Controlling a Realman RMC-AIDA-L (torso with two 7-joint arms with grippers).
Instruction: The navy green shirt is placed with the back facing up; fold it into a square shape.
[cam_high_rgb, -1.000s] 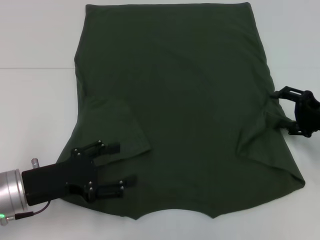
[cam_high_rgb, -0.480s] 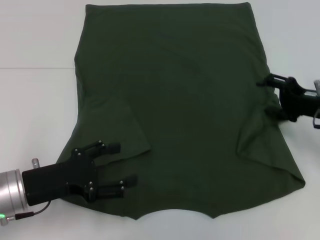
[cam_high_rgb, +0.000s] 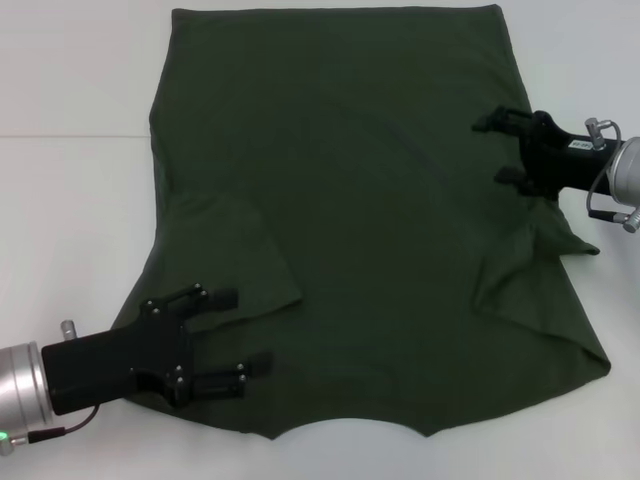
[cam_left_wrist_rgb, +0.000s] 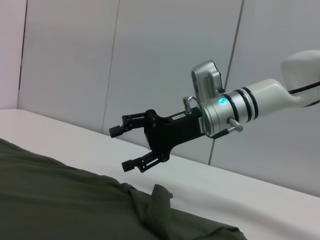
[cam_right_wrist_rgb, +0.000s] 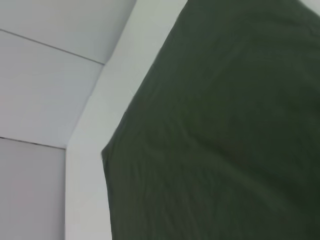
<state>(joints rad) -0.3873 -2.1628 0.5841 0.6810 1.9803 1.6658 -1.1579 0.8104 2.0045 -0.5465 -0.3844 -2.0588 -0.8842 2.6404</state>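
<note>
Right end effector (cam_high_rgb: 497, 148) has travelled inward from the shirt's right edge and now hangs above the cloth, fingers apart and empty, as the left wrist view confirms. The navy green shirt (cam_high_rgb: 370, 200) lies flat on the white tabletop (cam_high_rgb: 70, 200), both sleeves folded in. Left end effector (cam_high_rgb: 240, 330) remains over the near-left corner, fingers apart. The shirt's long axis runs away from the robot; the next fold is probably lengthwise.

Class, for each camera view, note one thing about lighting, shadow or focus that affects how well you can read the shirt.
Head view: even light, faint shadows; the navy green shirt reads almost flat, folds low in contrast. Left wrist view: the right gripper is sharp against pale wall, cloth dark. Right wrist view: soft focus, the weave cannot be read.
</note>
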